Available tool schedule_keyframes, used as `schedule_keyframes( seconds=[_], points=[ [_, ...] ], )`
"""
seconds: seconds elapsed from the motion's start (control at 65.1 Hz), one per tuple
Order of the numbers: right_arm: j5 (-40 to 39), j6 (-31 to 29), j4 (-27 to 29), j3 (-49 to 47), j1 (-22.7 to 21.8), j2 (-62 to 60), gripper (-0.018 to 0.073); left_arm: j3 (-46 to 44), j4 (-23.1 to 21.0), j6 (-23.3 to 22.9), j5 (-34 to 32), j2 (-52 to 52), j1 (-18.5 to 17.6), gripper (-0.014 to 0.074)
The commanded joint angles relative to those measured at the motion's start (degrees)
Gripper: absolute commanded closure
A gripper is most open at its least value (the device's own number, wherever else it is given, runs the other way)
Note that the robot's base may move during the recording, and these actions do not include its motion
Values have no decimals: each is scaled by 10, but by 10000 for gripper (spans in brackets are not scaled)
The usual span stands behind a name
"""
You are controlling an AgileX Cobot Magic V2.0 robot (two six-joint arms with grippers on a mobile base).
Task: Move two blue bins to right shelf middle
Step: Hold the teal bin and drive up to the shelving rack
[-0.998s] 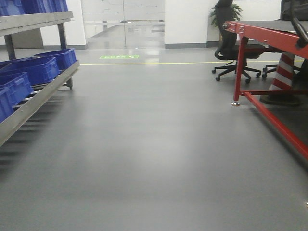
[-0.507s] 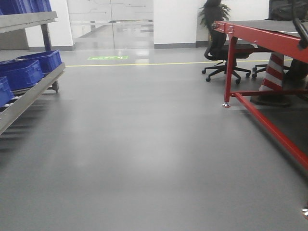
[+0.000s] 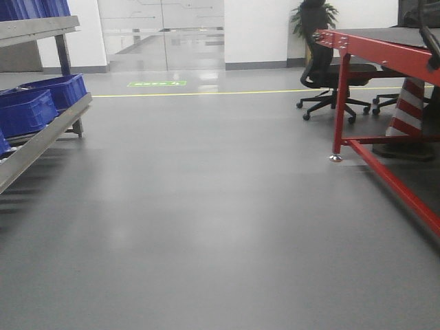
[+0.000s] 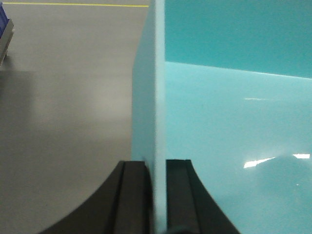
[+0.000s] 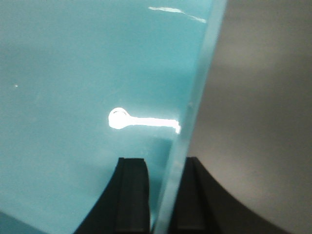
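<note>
Left gripper (image 4: 156, 168) and right gripper (image 5: 163, 163) pinch walls of the teal plastic bin (image 4: 234, 146); the red metal table (image 3: 385, 55) beyond shifted rightward.

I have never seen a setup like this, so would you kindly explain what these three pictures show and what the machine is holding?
This is a wheeled robot with two arms. The front picture looks ahead from its body: grey floor, a shelf with blue bins on the left, and a red table, office chair and striped cone on the right. The other two come from cameras on its wrists. The left gripper is shut on the wall of a turquoise bin. The right gripper clamps a wall too, probably the opposite side of the same bin. So it seems to carry one bin between both arms.
</note>
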Motion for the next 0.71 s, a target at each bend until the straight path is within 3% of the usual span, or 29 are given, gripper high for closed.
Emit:
schedule_keyframes(
  seconds=[0.0, 0.691],
  points=[
    [-16, -18, 17, -6, 1, -7, 711, -6, -19, -6, -38, -7, -2, 707],
    [-29, -18, 17, -6, 1, -7, 711, -6, -19, -6, -38, -7, -2, 707]
  ],
)
